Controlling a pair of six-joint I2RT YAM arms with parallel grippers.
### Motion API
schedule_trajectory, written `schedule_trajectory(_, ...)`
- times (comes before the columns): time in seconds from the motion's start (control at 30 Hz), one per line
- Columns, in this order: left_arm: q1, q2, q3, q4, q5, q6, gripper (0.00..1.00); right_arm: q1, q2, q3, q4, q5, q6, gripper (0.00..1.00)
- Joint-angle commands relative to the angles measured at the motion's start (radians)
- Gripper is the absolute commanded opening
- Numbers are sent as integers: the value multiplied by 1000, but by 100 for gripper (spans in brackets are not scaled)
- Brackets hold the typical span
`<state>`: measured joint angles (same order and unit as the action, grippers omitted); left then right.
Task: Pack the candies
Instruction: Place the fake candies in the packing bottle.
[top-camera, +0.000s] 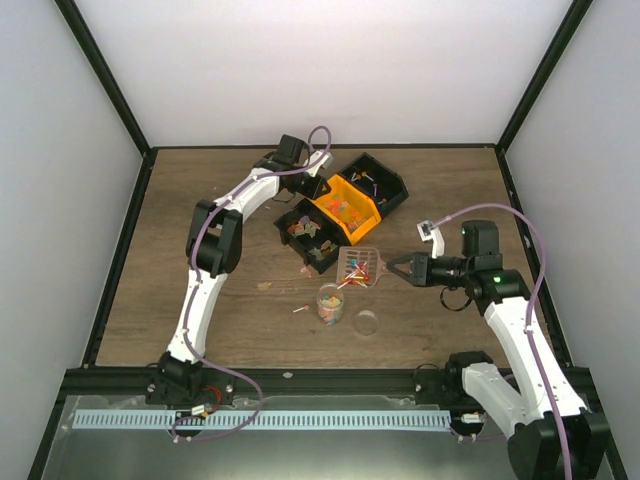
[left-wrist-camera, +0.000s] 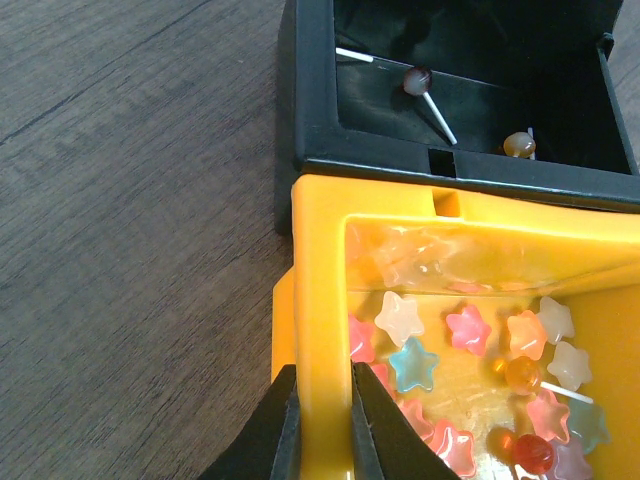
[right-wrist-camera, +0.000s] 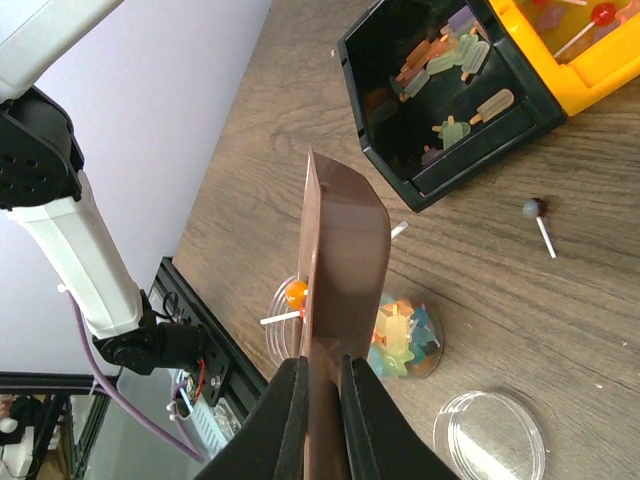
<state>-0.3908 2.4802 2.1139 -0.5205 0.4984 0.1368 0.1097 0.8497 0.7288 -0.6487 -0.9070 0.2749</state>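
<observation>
The candies are small coloured stars and lollipops. Some fill a small clear cup (top-camera: 330, 303), also in the right wrist view (right-wrist-camera: 405, 335). My right gripper (top-camera: 395, 268) is shut on the handle of a brownish clear scoop (top-camera: 360, 264), held just above and beside the cup; the scoop (right-wrist-camera: 340, 250) carries several candies and stands edge-on in the right wrist view. My left gripper (left-wrist-camera: 320, 425) is shut on the side wall of the orange bin (left-wrist-camera: 320, 260), which holds star candies (left-wrist-camera: 412, 362) and lollipops.
The orange bin (top-camera: 345, 207) sits between two black bins, one (top-camera: 310, 235) with popsicle-shaped sweets and one (top-camera: 378, 180) with lollipops. A clear round lid (top-camera: 367, 322) lies right of the cup. Loose lollipops (top-camera: 300, 310) (right-wrist-camera: 535, 210) lie on the wood table.
</observation>
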Motion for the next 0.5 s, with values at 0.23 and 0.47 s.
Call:
schedule_trajectory(0.23, 6, 52, -38, -31, -29, 24, 4, 38, 2, 74, -42, 18, -40, 1)
schedule_trajectory(0.47, 8, 54, -38, -31, -29, 26, 4, 83, 10, 88, -44, 68, -36, 1)
